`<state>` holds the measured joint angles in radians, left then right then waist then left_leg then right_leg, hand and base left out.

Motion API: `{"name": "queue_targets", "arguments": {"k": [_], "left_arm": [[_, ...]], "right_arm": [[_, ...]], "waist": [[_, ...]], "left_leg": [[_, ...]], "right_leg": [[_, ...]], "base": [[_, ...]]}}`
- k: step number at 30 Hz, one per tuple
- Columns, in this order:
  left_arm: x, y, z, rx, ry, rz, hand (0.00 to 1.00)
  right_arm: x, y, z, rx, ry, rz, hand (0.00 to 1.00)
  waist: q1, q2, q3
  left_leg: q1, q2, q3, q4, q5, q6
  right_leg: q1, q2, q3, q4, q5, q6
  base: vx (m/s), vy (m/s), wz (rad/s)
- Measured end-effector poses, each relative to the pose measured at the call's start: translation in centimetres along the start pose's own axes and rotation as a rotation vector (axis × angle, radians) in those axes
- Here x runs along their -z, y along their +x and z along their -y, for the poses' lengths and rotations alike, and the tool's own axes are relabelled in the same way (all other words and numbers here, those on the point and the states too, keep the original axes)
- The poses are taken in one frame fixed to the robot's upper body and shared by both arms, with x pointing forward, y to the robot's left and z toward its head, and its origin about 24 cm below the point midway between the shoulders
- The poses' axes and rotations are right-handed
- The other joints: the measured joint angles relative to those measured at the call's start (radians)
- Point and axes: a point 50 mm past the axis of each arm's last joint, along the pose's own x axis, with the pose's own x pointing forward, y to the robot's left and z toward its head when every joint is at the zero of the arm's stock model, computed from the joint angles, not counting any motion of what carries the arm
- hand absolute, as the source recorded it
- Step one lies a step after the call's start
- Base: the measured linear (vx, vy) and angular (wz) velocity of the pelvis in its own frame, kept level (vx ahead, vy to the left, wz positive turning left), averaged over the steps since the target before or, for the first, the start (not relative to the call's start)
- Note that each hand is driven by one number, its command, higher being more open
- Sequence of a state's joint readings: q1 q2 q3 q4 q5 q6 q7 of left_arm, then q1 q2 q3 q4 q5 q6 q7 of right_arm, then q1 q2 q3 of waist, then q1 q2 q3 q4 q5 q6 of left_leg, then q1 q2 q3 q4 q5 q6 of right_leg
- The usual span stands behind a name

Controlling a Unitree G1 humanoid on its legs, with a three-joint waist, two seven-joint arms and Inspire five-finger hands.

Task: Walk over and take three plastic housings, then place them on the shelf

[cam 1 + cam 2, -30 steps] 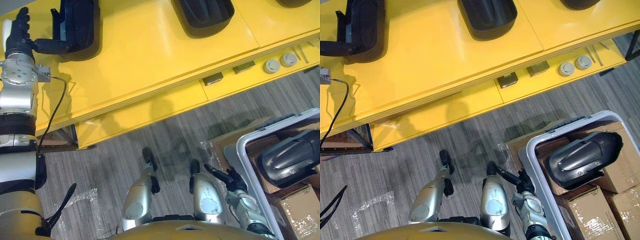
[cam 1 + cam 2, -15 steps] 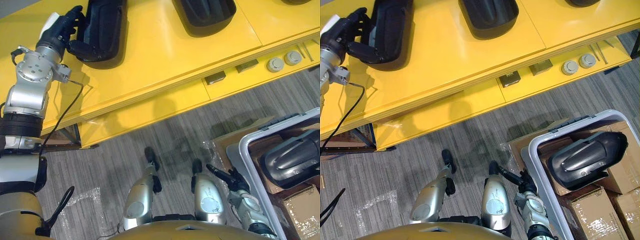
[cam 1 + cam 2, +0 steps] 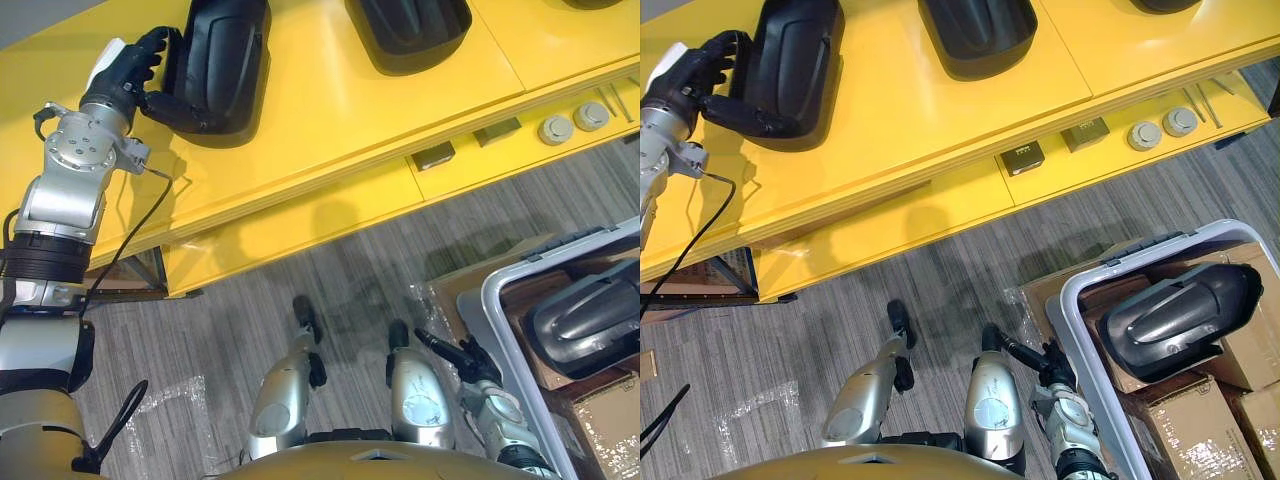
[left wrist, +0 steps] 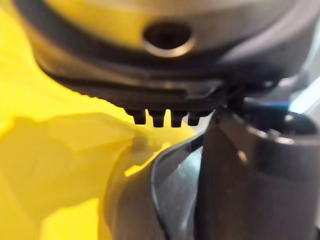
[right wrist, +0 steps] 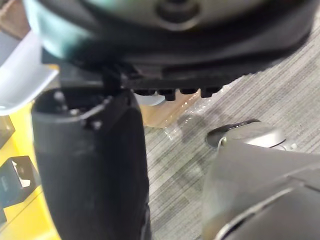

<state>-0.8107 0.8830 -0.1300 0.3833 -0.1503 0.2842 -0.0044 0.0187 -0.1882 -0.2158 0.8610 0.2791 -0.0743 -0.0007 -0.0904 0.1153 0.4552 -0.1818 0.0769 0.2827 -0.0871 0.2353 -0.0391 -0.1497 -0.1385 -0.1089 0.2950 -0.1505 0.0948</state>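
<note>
Housing at the left hand: a black plastic shell, lying on the top of the yellow shelf towards its left end.
Left hand: the left hand is at the shell's left rim, fingers spread open against the edge, not clamped on it.
Right hand: the right hand hangs low, well below the shelf's front edge. Its fingers look loosely straight and empty, though it is small in the head views and I would not swear to it.
Other housings: a second housing sits further right along the shelf top. Another one lies in a grey bin on the floor below the shelf's right end, among cardboard boxes.
Handling: I judge these to be light, hollow and rigid. The glossy moulded skin is likely slippery on its curved back.
Where to hold: the rim or open side, where the left hand is. Fingers can hook over a lip there rather than slide off the dome.
Caution: held by one edge, the long shell may swing or twist, so setting it flat before letting go seems wise.
</note>
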Motion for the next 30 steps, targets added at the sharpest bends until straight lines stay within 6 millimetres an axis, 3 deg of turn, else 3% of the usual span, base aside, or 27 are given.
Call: {"name": "queue_targets", "arguments": {"k": [3,6,11,15,18,24,30], "left_arm": [[1.1,0.0,-1.2,-0.180,-0.058,-0.042,1.00],[0.6,-0.2,-2.2,-0.332,-0.182,0.012,1.00],[-5.0,-2.7,-3.5,-0.544,-0.599,0.421,1.00],[-8.4,-5.7,-2.2,-0.480,-0.847,0.726,1.00],[-9.5,-6.5,-1.5,-0.406,-0.887,0.818,1.00],[-9.5,-6.8,-1.0,-0.324,-0.906,0.844,1.00],[-5.4,-10.9,0.7,-0.312,-0.920,0.794,1.00]], "right_arm": [[-0.2,-0.1,0.3,0.048,0.002,0.035,1.00],[-1.0,-0.3,0.2,0.071,0.007,0.104,1.00],[-2.5,-0.6,-1.2,0.032,0.024,0.209,1.00],[-2.3,-0.6,-2.3,-0.031,0.027,0.204,1.00],[-2.7,-0.5,-2.8,-0.113,0.047,0.214,1.00],[-2.7,-1.0,-4.0,-0.239,0.019,0.229,1.00],[-2.4,-2.7,-5.6,-0.289,0.060,0.280,1.00]], "waist": [[0.002,0.000,0.000],[0.004,0.000,0.000],[0.007,-0.009,-0.004],[0.007,-0.029,-0.030],[0.004,-0.041,-0.066],[0.006,-0.067,-0.107],[0.010,-0.070,-0.161]], "left_leg": [[0.000,0.000,-0.001,0.000,0.005,0.006],[0.000,0.000,-0.005,0.000,0.007,0.008],[0.012,0.001,-0.017,0.000,0.009,0.011],[0.046,0.004,-0.013,-0.003,-0.005,-0.006],[0.048,0.012,-0.005,-0.003,-0.008,-0.009],[0.067,0.015,0.002,-0.004,-0.008,-0.001],[0.071,0.010,-0.015,-0.004,-0.012,0.005]], "right_leg": [[0.000,0.000,-0.001,0.000,0.000,0.000],[0.004,0.000,-0.006,-0.001,0.000,0.000],[0.032,0.001,-0.021,-0.017,0.003,0.003],[0.079,0.006,-0.021,-0.057,0.012,0.005],[0.098,0.015,-0.015,-0.102,0.037,0.004],[0.140,0.022,-0.009,-0.161,0.066,0.006],[0.171,0.023,-0.029,-0.193,0.073,0.005]], "base": [[0.00,0.000,0.00],[0.01,-0.006,0.05],[0.01,-0.006,0.09],[0.02,-0.005,-0.05],[0.02,0.001,-0.09],[0.03,0.011,-0.05],[0.03,0.002,0.09]]}}
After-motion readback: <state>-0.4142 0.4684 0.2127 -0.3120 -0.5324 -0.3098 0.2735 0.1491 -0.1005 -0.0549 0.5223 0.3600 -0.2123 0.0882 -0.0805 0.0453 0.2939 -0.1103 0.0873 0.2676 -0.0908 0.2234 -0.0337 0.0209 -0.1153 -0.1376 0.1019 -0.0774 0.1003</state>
